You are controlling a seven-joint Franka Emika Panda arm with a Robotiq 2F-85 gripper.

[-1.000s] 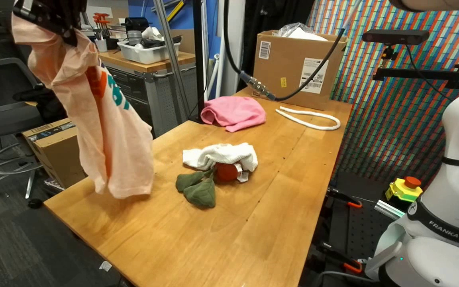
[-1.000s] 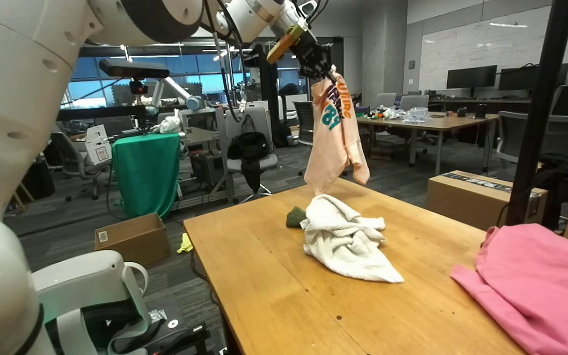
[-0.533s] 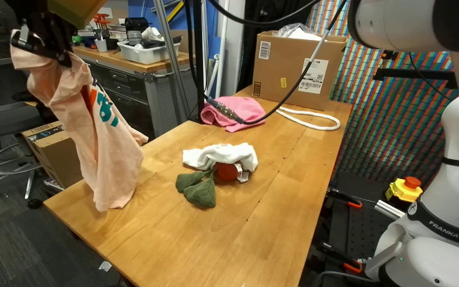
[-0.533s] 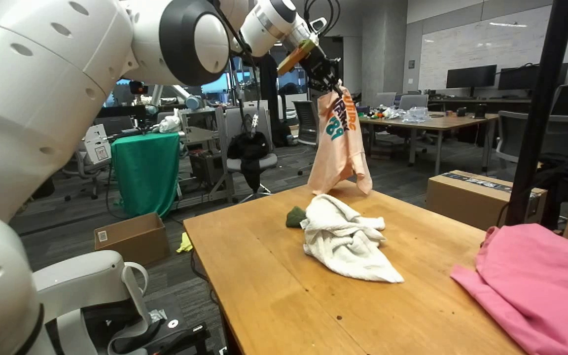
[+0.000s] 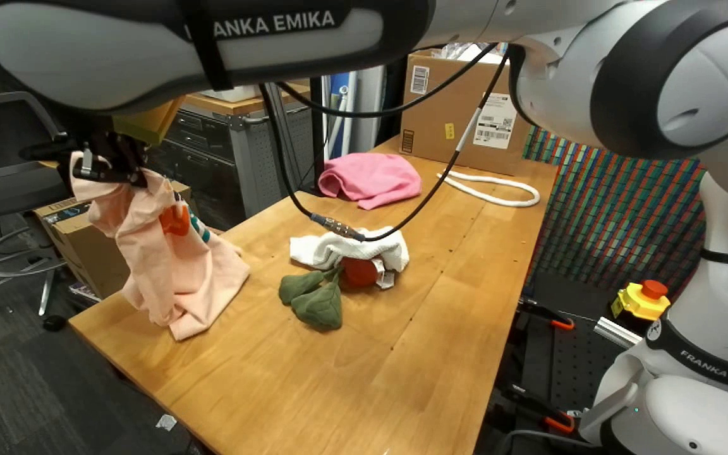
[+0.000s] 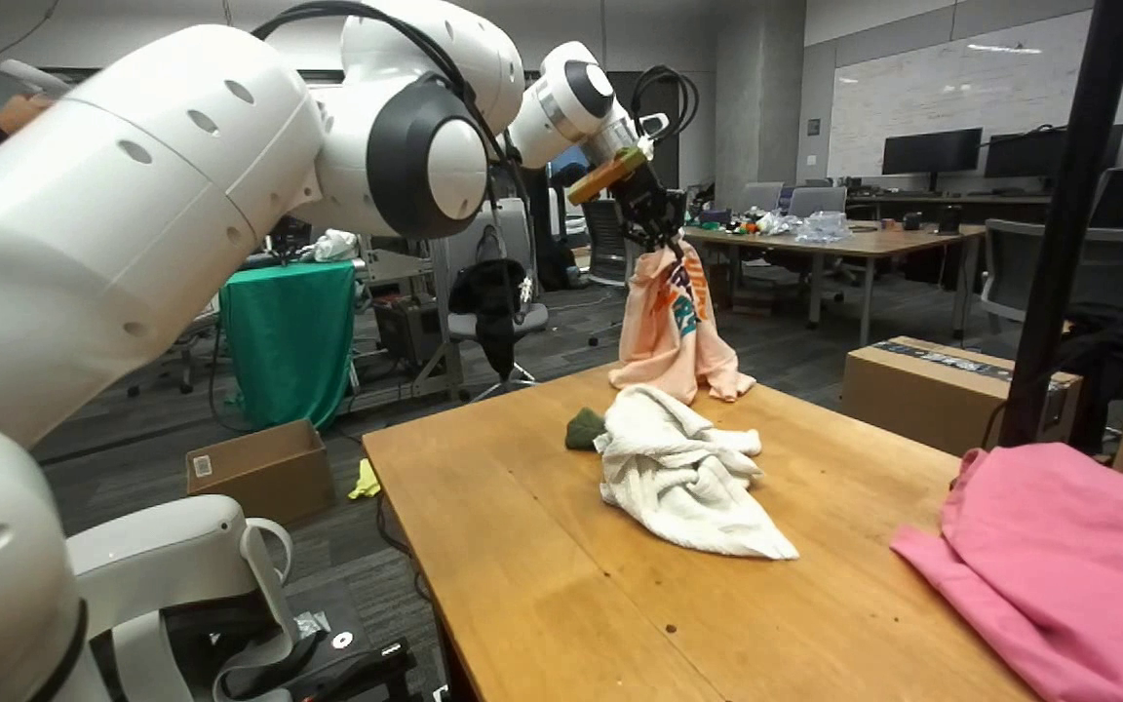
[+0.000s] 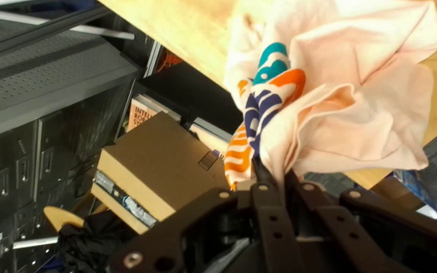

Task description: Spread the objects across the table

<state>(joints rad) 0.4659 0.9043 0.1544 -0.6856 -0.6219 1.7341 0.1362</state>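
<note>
My gripper is shut on a peach cloth with coloured lettering at the table's far corner. The cloth hangs from the fingertips, its lower part bunched on the wooden table. In the wrist view the fingers pinch a fold of the peach cloth. A white cloth lies crumpled mid-table, partly over a red round soft thing with green leaves. A pink cloth lies by the black post. A white rope loop lies near the table's back in an exterior view.
A cardboard box stands at the table's back end. A black post rises at the table edge by the pink cloth. A cable hangs from the arm over the white cloth. Another box is on the floor beyond the table.
My gripper has moved down with the peach cloth held. The cloth's lower edge, hanging above the table before, now rests and folds on it. The other objects have not moved.
</note>
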